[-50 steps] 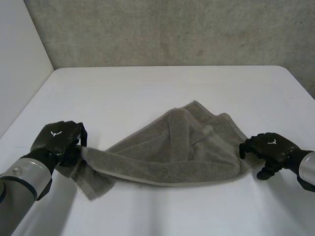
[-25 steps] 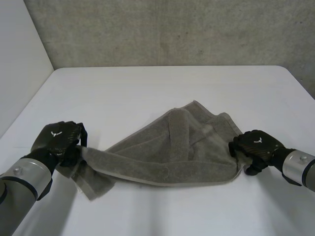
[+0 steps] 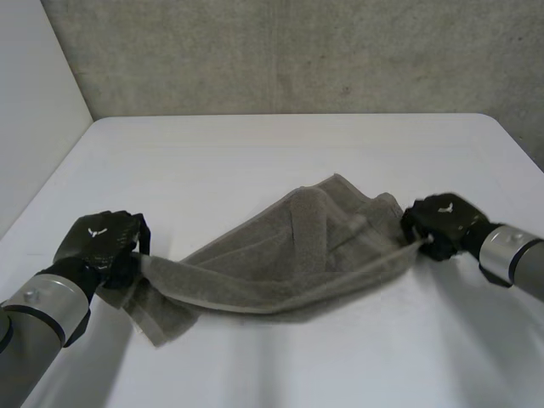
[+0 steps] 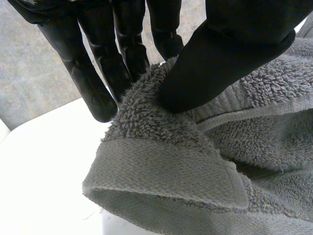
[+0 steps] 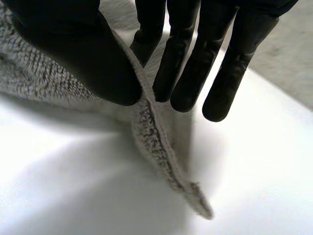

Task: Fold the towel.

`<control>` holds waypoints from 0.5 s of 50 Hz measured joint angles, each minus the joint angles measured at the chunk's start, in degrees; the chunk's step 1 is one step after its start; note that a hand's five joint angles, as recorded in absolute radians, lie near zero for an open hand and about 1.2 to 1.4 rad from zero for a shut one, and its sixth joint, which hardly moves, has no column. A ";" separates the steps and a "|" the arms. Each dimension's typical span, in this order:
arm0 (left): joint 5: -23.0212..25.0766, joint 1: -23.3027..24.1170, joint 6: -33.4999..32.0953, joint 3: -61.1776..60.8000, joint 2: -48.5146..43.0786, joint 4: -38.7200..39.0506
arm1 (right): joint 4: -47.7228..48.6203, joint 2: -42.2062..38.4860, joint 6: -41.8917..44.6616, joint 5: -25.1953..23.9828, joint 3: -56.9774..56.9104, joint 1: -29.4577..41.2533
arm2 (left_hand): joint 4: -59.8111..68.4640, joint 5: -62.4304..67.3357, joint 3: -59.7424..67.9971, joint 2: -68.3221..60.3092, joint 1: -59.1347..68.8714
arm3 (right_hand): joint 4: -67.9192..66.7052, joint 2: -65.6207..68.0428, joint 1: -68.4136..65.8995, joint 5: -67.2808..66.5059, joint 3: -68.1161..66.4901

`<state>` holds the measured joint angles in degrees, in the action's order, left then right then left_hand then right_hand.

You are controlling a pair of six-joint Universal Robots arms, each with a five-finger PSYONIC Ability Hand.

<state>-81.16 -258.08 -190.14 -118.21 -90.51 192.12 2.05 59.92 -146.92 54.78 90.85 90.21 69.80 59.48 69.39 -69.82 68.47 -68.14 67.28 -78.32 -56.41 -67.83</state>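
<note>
A grey-brown towel [image 3: 289, 251] lies crumpled across the middle of the white table [image 3: 280, 153], stretched between my two hands. My left hand [image 3: 100, 242] is shut on the towel's left end; in its wrist view the thumb [image 4: 230, 54] presses the thick terry fold [image 4: 161, 147] against the fingers [image 4: 98, 73]. My right hand [image 3: 442, 223] is shut on the towel's right corner, lifted a little off the table. There the thumb [image 5: 88, 58] pinches the thin hem [image 5: 156, 142] against the fingers [image 5: 195, 63], and the corner tip hangs down past them.
A grey concrete wall [image 3: 297, 51] stands behind the table's far edge. A white panel [image 3: 34, 102] rises at the left side. Bare tabletop lies beyond the towel and in front of it.
My right hand moved in to the towel's right corner, closed on it and lifted it up and back. That edge of the towel rose off the table. My left hand stayed put.
</note>
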 measured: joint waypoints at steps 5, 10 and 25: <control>-0.09 -0.03 -0.11 0.07 0.56 -0.45 | -2.14 6.85 -3.51 1.74 -0.86 -0.30 | 0.00 0.00 0.00 0.00 0.00 | 0.00 0.00 -0.36 -0.21 0.00; -0.14 0.11 -0.43 0.10 2.10 -1.87 | -8.16 12.38 -3.45 2.20 -1.02 -0.55 | 0.00 0.00 0.00 0.00 0.00 | 0.00 0.00 -0.36 -0.27 0.00; 0.03 0.15 -0.83 4.61 1.73 -18.03 | -33.15 13.26 15.54 8.89 -1.50 0.13 | 0.00 0.00 0.00 0.00 0.00 | -0.15 0.33 -0.36 -0.42 -0.03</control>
<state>-81.13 -257.93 -190.96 -113.60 -88.78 174.09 -31.10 73.18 -131.38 63.66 89.35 90.34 69.81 59.48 69.39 -69.82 68.47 -68.29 67.61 -78.68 -56.82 -67.86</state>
